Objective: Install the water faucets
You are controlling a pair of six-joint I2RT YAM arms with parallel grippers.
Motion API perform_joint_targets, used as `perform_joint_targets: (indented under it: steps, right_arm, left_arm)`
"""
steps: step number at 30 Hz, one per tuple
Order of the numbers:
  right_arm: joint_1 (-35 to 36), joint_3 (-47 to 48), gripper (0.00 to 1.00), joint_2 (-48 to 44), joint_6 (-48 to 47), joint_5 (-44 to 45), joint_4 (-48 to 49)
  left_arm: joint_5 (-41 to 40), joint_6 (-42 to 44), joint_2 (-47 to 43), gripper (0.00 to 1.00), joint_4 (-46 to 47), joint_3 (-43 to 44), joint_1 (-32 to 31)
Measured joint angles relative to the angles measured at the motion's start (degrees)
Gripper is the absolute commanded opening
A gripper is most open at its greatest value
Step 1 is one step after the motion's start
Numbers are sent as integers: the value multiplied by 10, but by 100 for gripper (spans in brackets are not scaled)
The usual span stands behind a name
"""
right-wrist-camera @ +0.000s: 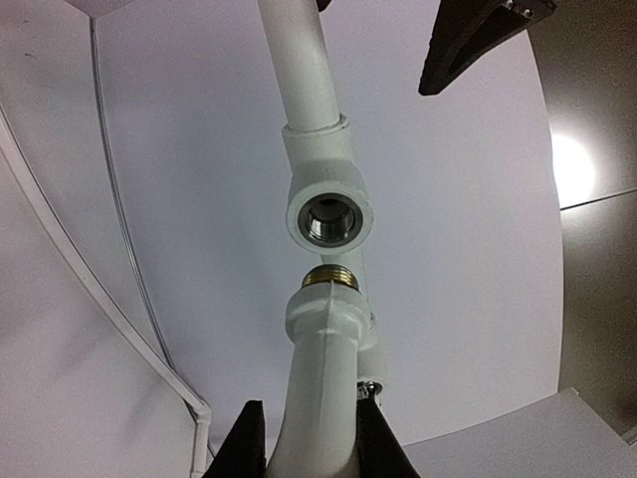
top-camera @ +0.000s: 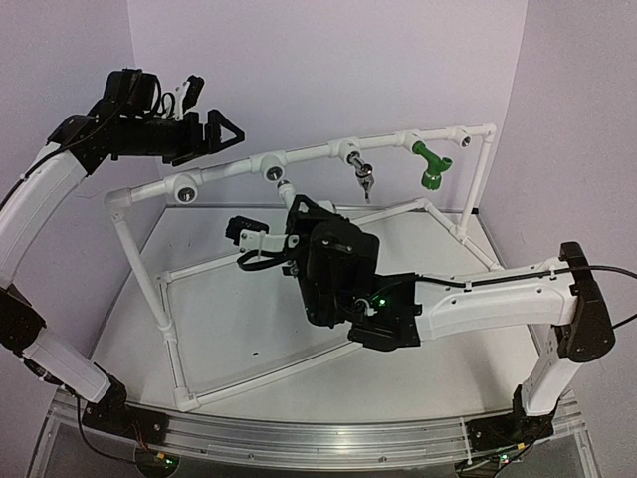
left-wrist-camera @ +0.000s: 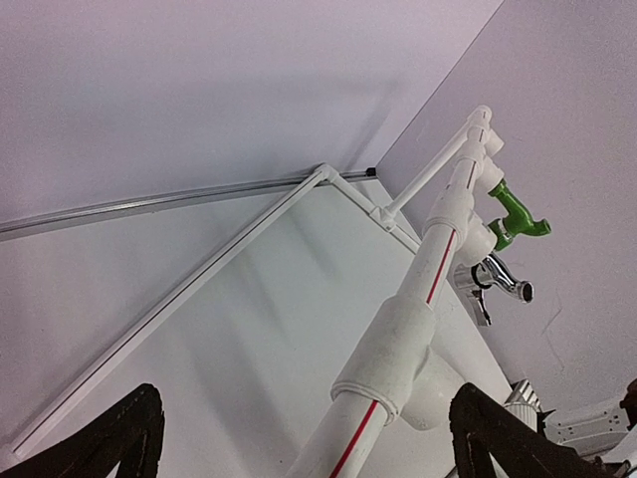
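Note:
A white water faucet (right-wrist-camera: 323, 339) stands upright between the fingers of my right gripper (right-wrist-camera: 304, 438), which is shut on it. Its brass thread sits just below the open threaded socket (right-wrist-camera: 330, 219) of the white pipe frame, not inside it. From above, my right gripper (top-camera: 292, 209) holds this faucet (top-camera: 286, 191) under the second socket (top-camera: 274, 171) of the top rail. A chrome faucet (top-camera: 363, 177) and a green faucet (top-camera: 433, 164) hang from the sockets further right. My left gripper (top-camera: 207, 110) is open, raised above the rail's left end; the rail (left-wrist-camera: 398, 349) runs below its fingers (left-wrist-camera: 498, 438) untouched.
The pipe frame (top-camera: 159, 289) stands on a white board, with low rails along the left and front. Another open socket (top-camera: 184, 189) faces forward at the top rail's left end. Purple walls close in behind and on both sides.

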Motion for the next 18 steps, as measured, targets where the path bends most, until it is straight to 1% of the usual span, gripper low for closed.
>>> perform_joint_targets:
  steps: [4, 10, 18]
  right_arm:
    - [0, 23, 0, 4, 4, -9, -14]
    - [-1, 70, 0, 9, 27, -18, -60]
    - [-5, 104, 0, 31, 60, -30, -119]
  left_arm:
    - [0, 1, -1, 100, 1, -4, 0]
    - [2, 2, -2, 100, 4, -16, 0]
    - [4, 10, -5, 100, 5, -19, 0]
